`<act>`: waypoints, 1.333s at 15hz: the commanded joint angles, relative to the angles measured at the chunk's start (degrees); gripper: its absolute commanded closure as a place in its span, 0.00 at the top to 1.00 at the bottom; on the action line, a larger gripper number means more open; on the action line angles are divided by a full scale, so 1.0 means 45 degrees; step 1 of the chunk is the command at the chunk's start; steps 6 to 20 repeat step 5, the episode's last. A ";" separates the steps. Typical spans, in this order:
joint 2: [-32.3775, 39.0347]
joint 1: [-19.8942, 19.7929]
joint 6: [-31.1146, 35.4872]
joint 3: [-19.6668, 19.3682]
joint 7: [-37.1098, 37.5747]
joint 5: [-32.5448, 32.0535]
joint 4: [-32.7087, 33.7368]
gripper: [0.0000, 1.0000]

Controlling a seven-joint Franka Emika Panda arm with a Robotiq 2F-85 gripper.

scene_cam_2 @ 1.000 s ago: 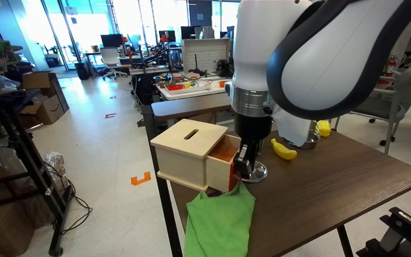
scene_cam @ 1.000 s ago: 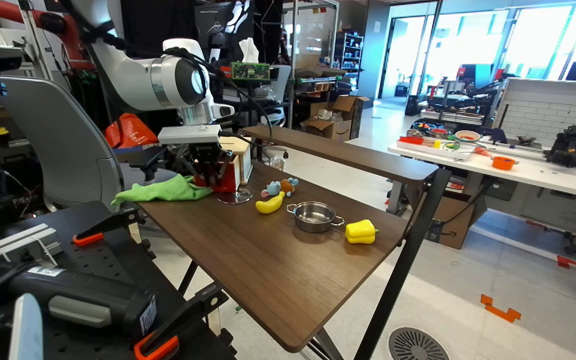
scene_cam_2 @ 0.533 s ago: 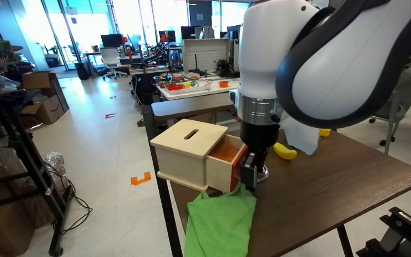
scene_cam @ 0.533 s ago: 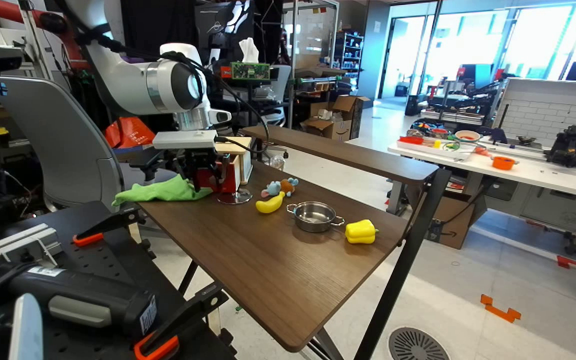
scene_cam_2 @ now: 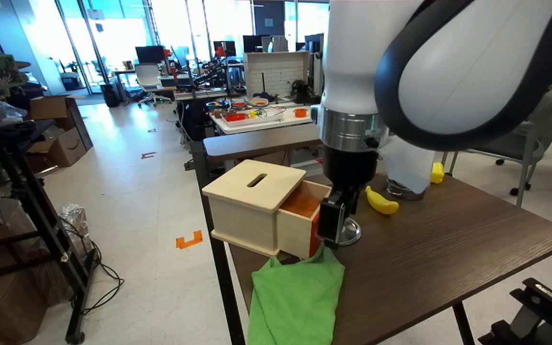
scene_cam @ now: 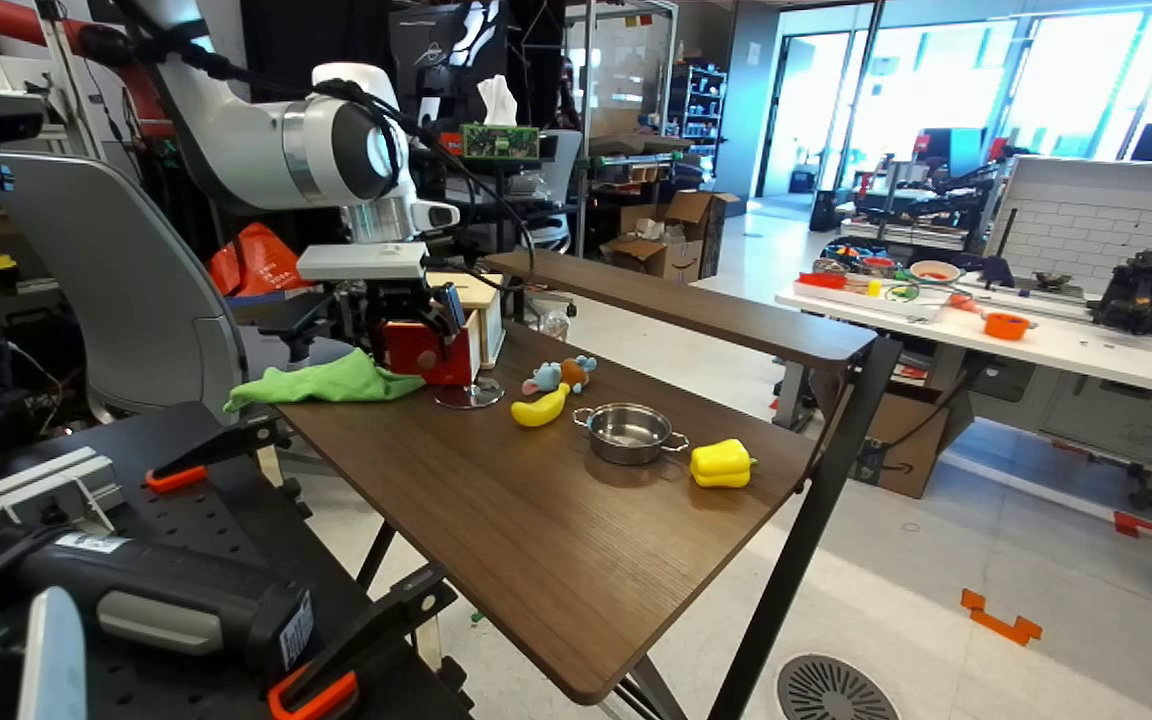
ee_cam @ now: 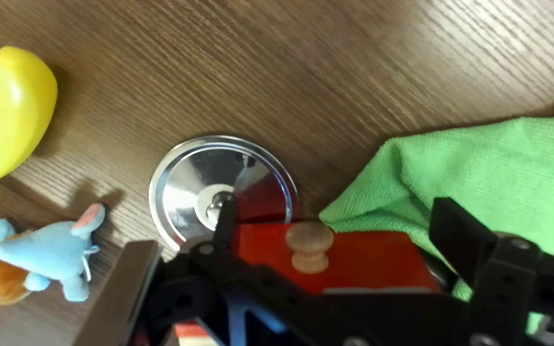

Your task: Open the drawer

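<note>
The drawer (scene_cam_2: 294,232) stands partly out of its pale wooden box (scene_cam_2: 242,218), its inside showing from above. Its red front (scene_cam: 428,358) carries a round wooden knob (ee_cam: 309,240). My gripper (ee_cam: 337,214) is open over that front, one finger on each side, and the knob sits between them, nearer the left finger in the wrist view, with no finger touching it. In an exterior view the gripper (scene_cam_2: 336,223) hangs right at the red front; whether it touches the front I cannot tell.
A shiny round lid (ee_cam: 221,178) lies just before the drawer, with a green cloth (ee_cam: 508,168) beside it. A yellow banana (scene_cam: 541,408), a plush toy (scene_cam: 561,375), a metal pot (scene_cam: 630,434) and a yellow pepper (scene_cam: 722,464) are farther along the table.
The fingers have spread apart and come off the knob. The gripper has backed a little away from the box, dipping and then rising. The drawer has stayed where it was.
</note>
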 commanded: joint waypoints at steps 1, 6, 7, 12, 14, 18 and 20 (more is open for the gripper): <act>-0.2203 -0.0326 0.0245 0.0592 -0.0211 0.0453 -0.1900 1.00; -0.2099 -0.0096 -0.0109 0.0562 -0.0040 0.0401 -0.1551 1.00; -0.2099 -0.0096 -0.0109 0.0562 -0.0040 0.0401 -0.1551 1.00; -0.2099 -0.0096 -0.0109 0.0562 -0.0040 0.0401 -0.1551 1.00; -0.2099 -0.0096 -0.0109 0.0562 -0.0040 0.0401 -0.1551 1.00; -0.2099 -0.0096 -0.0109 0.0562 -0.0040 0.0401 -0.1551 1.00; -0.2099 -0.0096 -0.0109 0.0562 -0.0040 0.0401 -0.1551 1.00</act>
